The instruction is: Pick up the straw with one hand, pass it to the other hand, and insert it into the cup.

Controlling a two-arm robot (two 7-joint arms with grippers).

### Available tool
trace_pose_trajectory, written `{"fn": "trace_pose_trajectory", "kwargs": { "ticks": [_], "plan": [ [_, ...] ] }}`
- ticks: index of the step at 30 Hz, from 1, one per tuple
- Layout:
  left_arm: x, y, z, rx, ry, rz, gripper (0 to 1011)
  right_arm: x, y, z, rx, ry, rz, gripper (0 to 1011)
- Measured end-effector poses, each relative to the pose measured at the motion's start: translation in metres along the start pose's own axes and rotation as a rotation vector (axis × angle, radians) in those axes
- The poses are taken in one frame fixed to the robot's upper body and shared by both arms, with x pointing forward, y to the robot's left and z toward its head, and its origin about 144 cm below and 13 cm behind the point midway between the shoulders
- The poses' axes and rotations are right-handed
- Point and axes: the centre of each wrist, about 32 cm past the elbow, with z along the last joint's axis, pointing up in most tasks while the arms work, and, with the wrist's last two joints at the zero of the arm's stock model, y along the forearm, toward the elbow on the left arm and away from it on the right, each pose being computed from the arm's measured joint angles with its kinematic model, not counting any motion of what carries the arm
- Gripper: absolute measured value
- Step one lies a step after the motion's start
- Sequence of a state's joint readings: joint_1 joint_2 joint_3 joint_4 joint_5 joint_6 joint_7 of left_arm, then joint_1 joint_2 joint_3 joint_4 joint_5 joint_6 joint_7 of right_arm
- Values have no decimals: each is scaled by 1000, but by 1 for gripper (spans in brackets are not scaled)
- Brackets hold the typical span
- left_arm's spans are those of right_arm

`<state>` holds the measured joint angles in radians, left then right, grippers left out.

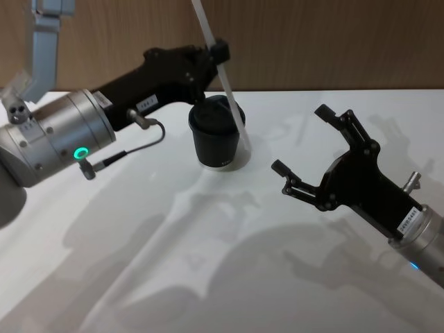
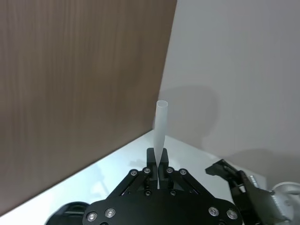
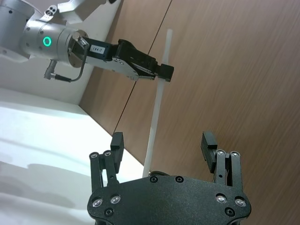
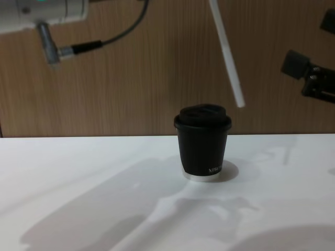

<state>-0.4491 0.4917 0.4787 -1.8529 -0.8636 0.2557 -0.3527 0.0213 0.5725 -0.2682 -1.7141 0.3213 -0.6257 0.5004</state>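
The straw (image 1: 216, 52), a white tube, hangs tilted in the air with my left gripper (image 1: 220, 50) shut on it partway along. Its lower end (image 4: 239, 102) sits a little above the black lidded cup (image 4: 203, 146) and to the right of the lid; the end is outside the cup. In the head view that end crosses the right rim of the cup (image 1: 218, 139). The left wrist view shows the straw (image 2: 161, 133) rising from my left gripper (image 2: 158, 161). My right gripper (image 1: 300, 139) stands open to the right of the cup, holding nothing; its wrist view shows its fingers (image 3: 117, 143) spread wide.
The cup stands near the back of a white table (image 1: 208, 263), close to a wooden wall (image 1: 333, 41). A black cable (image 1: 139, 142) loops from the left arm's silver cylinder. Open tabletop lies in front of the cup.
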Motion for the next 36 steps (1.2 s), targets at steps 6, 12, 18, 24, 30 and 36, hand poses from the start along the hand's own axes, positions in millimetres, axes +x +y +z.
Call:
{"fn": "trace_pose_trajectory", "kwargs": {
  "ticks": [6,12,18,24,30,36],
  "plan": [
    [-2,2,13,20,-75,37,18,0,0,0,0,0,0,1001],
    [-3,1,20,31,-125,61,19,0,0,0,0,0,0,1001],
    [-5,-2,23,46,-177,85,19,0,0,0,0,0,0,1001],
    [-6,-5,24,57,-208,99,19,0,0,0,0,0,0,1001],
    [-4,-7,23,68,-237,118,19,0,0,0,0,0,0,1001],
    [-2,-9,22,74,-249,131,19,0,0,0,0,0,0,1001]
  ]
}}
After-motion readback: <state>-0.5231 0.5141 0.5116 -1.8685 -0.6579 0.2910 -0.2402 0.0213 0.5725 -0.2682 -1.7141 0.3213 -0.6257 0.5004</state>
